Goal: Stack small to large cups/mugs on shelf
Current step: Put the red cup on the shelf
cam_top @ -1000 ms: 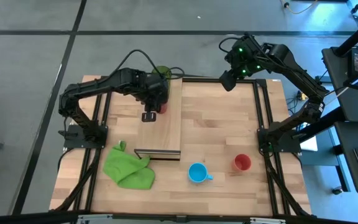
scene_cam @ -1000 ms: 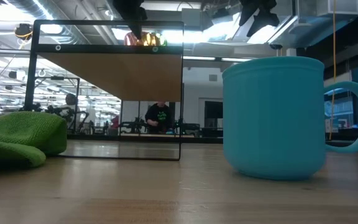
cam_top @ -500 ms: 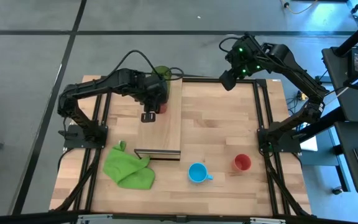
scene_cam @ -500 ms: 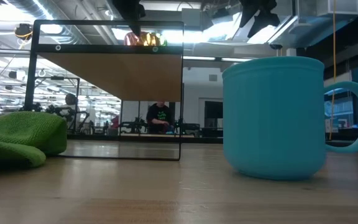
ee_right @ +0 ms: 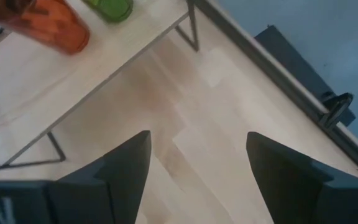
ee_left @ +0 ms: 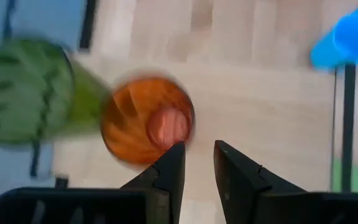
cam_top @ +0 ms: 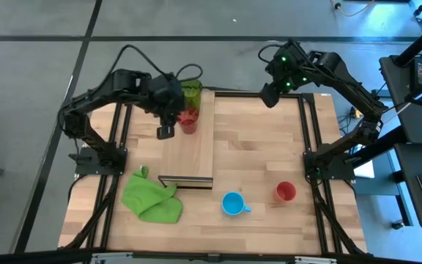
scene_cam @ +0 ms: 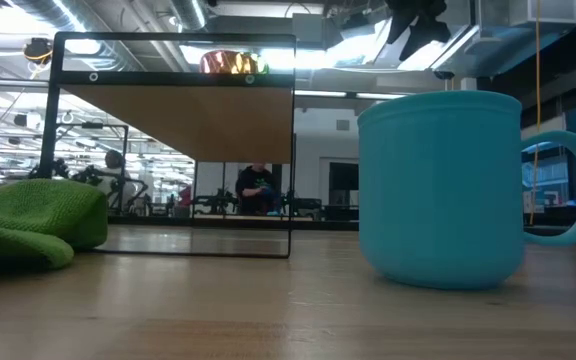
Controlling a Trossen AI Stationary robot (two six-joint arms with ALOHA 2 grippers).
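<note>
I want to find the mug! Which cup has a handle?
The light-blue mug, standing on the tabletop near the front. Its handle sticks out toward the small red cup; that cup and both tumblers on the shelf have none.

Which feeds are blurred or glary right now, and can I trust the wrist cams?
Left wrist view: motion-smeared, the green tumbler and orange tumbler have soft edges. Right wrist view: the shelf is fairly clear, the fingers are soft. Low view: bright ceiling lights glare behind the blue mug. High view: evenly lit and sharp.
</note>
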